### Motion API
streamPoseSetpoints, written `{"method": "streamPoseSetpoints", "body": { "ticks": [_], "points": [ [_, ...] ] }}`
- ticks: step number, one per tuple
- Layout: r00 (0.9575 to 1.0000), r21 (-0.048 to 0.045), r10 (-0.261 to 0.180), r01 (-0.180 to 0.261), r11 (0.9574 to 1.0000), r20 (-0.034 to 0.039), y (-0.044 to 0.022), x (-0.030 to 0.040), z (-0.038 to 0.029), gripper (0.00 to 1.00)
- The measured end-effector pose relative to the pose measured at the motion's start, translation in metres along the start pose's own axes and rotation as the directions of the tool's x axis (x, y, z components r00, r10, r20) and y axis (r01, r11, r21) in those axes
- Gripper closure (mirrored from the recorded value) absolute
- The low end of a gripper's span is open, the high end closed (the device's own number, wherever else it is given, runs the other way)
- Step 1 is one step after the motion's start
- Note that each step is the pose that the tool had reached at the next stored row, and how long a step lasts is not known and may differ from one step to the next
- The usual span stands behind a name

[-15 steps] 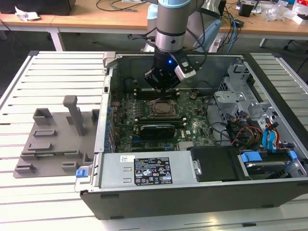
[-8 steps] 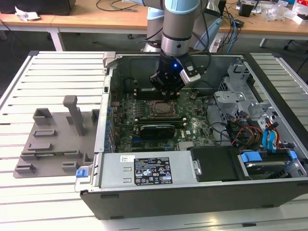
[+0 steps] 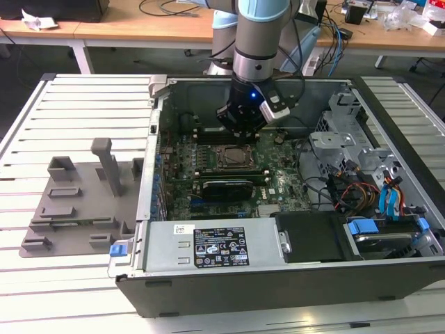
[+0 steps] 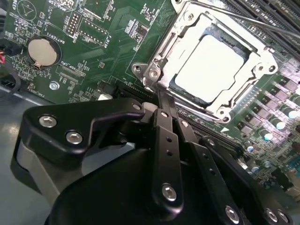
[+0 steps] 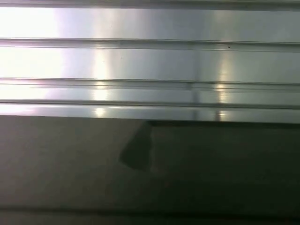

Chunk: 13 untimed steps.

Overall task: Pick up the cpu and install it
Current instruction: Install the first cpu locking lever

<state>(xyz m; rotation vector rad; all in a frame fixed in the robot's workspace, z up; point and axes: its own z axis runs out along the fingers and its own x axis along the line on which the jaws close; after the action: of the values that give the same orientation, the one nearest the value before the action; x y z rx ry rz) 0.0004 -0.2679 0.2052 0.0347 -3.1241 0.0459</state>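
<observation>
Second wrist view: one cpu (image 4: pixel 212 69) lies flat in the metal-edged socket frame (image 4: pixel 154 70) on the green motherboard (image 4: pixel 93 56), pale top up, square with no long axis, edges parallel to the frame. The pincer (image 4: pixel 161 96) sits just beside the frame, fingers pressed together, holding nothing.

Pale silvery cpu (image 4: pixel 211 65) in a silver-edged socket frame (image 4: pixel 154 70) on a green motherboard (image 4: pixel 93 56).

The arm (image 3: pixel 254 42) points straight down, wrist vertical; the gripper (image 4: pixel 161 101) has its fingers pressed together.
</observation>
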Motion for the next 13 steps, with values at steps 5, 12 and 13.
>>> {"method": "streamPoseSetpoints", "body": {
  "ticks": [5, 12, 13],
  "points": [
    [1.0, 0.0008, 0.0, 0.0, 1.0, 0.0025, -0.005, 0.0005, -0.003, 0.89],
    [1.0, 0.0009, 0.0, 0.0, 1.0, 0.0025, -0.0153, 0.0007, -0.0028, 0.89],
    [1.0, 0.001, 0.0, 0.0, 1.0, 0.0025, -0.0177, 0.0008, -0.0027, 0.89]
  ]
}}
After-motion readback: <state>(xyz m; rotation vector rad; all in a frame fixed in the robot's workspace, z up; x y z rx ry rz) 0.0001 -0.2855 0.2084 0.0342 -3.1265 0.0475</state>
